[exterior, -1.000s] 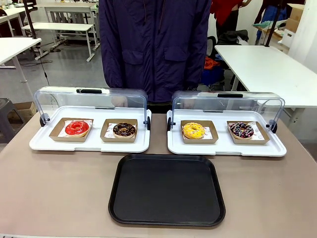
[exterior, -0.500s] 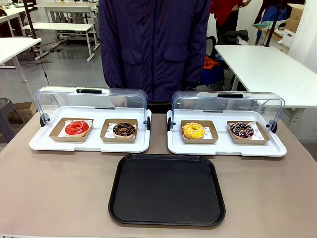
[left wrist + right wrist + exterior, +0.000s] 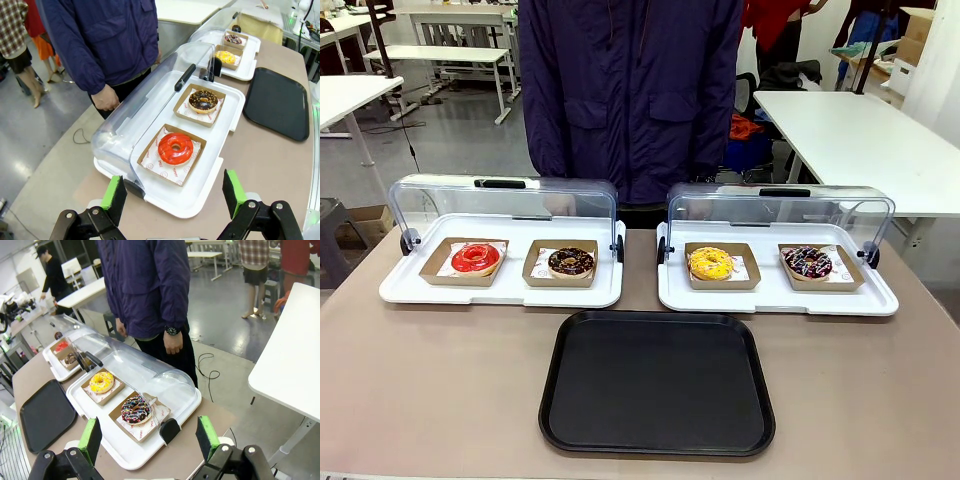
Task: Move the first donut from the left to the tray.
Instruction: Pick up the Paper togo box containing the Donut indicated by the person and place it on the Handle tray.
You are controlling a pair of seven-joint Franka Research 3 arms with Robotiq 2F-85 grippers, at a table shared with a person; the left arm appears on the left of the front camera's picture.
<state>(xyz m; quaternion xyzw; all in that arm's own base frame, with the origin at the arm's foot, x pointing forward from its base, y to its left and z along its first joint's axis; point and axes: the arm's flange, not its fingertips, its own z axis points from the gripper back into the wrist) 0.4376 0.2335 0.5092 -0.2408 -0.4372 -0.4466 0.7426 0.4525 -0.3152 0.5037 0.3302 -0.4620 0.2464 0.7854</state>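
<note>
Person [image 3: 630,90] at the far side of the table cut off by the top edge in the front view; one hand [image 3: 106,98] just behind the clear dome [image 3: 150,95]; bodies of both grippers cut by the bottom edge of the wrist views. Left gripper [image 3: 174,196] spread wide, green pads [image 3: 115,195] well apart; red-iced donut [image 3: 175,148] ahead of it, centred on the gap between the fingers and touching neither. Donut seated in its brown cardboard square [image 3: 150,161] on the left white tray [image 3: 212,167], dome open, chocolate donut [image 3: 202,100] just beside. Right gripper [image 3: 149,436] likewise spread, sprinkled donut [image 3: 135,409] ahead of it; red-iced donut small, far off and partly screened by a dome in that view. Black tray [image 3: 658,385] on the near side of the table, well apart from the red-iced donut.
</note>
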